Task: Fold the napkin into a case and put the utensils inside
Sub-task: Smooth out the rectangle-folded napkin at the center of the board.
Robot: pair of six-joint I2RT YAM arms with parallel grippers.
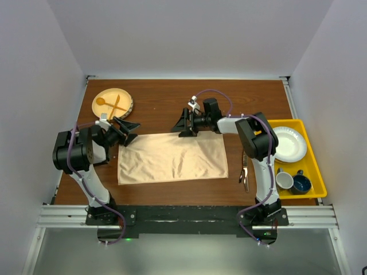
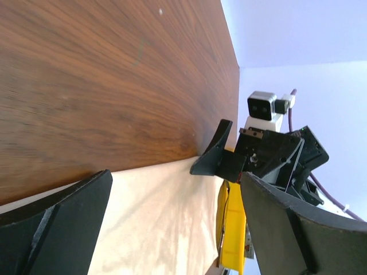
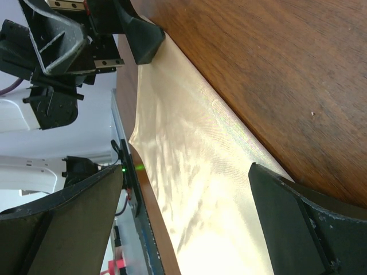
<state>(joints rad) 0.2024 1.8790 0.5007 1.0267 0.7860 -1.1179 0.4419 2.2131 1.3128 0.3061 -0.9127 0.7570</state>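
The peach-orange satin napkin (image 1: 171,158) lies flat on the wooden table as a wide rectangle. It also shows in the left wrist view (image 2: 155,223) and the right wrist view (image 3: 195,172). My left gripper (image 1: 127,130) is open and empty at the napkin's far left corner. My right gripper (image 1: 184,124) is open and empty at the napkin's far edge, right of its middle. Dark utensils (image 1: 244,172) lie on the table right of the napkin, near the yellow tray.
A round wooden plate (image 1: 112,103) with a pale wooden spoon and knife sits at the far left. A yellow tray (image 1: 298,166) at the right holds a white plate (image 1: 289,143), a white cup (image 1: 284,179) and a dark blue cup (image 1: 300,183).
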